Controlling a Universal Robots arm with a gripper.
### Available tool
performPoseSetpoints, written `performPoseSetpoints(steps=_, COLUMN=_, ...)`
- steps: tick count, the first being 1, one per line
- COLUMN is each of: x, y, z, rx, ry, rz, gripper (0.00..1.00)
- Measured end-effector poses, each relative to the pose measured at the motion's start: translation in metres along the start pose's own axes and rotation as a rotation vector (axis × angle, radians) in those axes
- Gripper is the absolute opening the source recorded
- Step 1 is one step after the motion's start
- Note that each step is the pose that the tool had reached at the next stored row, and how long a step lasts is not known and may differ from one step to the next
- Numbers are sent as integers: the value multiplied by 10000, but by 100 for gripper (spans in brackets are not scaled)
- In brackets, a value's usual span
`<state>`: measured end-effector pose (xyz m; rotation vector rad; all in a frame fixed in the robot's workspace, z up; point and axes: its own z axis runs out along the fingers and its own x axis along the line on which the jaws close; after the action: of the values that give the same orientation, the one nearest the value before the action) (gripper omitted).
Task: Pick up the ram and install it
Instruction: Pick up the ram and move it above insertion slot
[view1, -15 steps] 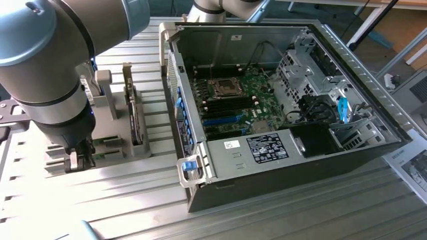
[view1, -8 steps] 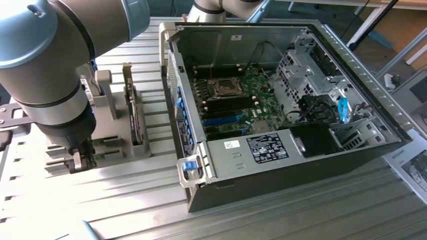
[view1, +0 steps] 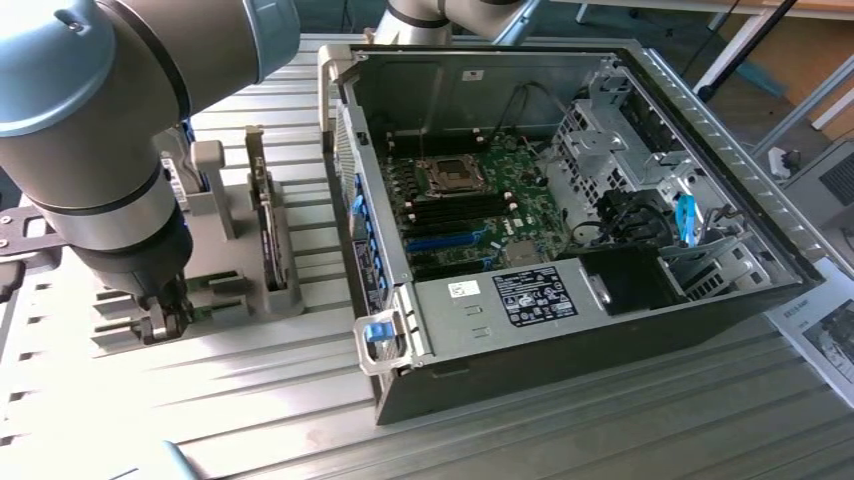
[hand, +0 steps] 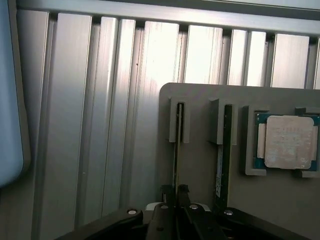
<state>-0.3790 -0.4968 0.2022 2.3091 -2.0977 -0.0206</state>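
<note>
Now ram edge-on btwn claw tips, pinched.

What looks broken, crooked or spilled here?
Nothing stands out. The ram pinched in the tool and the second ram stick both stand straight in the grey holder. The processor chip lies flat in its pocket. The computer case lies open on its side, which looks deliberate.

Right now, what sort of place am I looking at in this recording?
Probably a robotics lab or workshop bench set up for computer assembly: an open computer case with its motherboard exposed, a grey holder carrying a memory stick and a processor, all on a ribbed metal table.
</note>
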Motion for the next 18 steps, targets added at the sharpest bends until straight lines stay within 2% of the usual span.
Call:
performPoseSetpoints(steps=7, x=0, y=0, z=0, rx=0, ry=0, rz=0, gripper=14)
performPoseSetpoints(steps=10, x=0, y=0, z=-21, rx=-1, ry=20, rz=0, gripper=14)
performPoseSetpoints(steps=18, x=1, y=3, z=-155, rx=-1, ry=48, rz=1, gripper=14)
